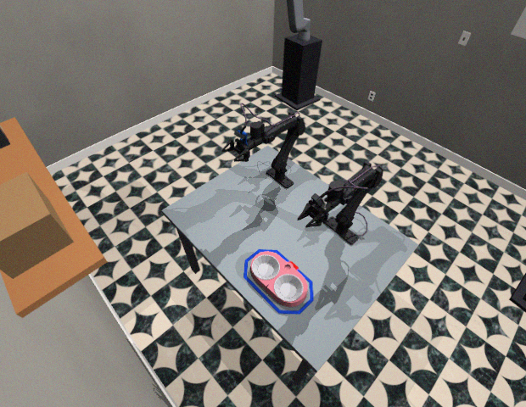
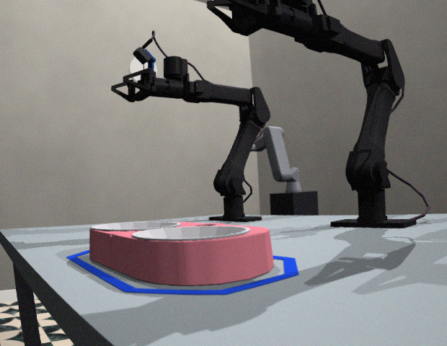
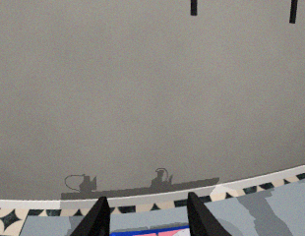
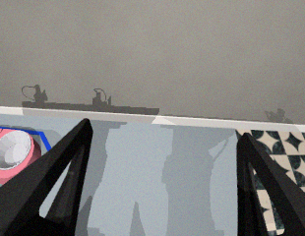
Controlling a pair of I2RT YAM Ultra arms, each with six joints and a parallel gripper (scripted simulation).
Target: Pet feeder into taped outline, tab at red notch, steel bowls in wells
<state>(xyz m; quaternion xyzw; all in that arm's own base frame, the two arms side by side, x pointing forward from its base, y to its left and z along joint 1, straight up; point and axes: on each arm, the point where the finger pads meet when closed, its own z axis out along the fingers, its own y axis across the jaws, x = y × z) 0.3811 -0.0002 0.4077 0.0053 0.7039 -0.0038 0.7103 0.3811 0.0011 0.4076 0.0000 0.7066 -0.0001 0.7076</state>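
The pink pet feeder (image 1: 278, 282) sits inside the blue taped outline (image 1: 245, 272) near the table's front edge. Its handle tab lies by the red notch (image 1: 293, 264). Both steel bowls (image 1: 264, 268) (image 1: 288, 287) rest level in the wells. My left gripper (image 1: 308, 214) (image 3: 148, 202) is raised, well back from the feeder, its fingers apart and empty. My right gripper (image 1: 234, 147) (image 2: 117, 89) (image 4: 166, 131) is wide open and empty, high over the table.
A black pedestal (image 1: 300, 69) carrying a grey arm stands on the floor behind the table. An orange shelf (image 1: 39, 227) with a cardboard box (image 1: 22, 223) hangs at the left. The feeder lies close to the table's front edge.
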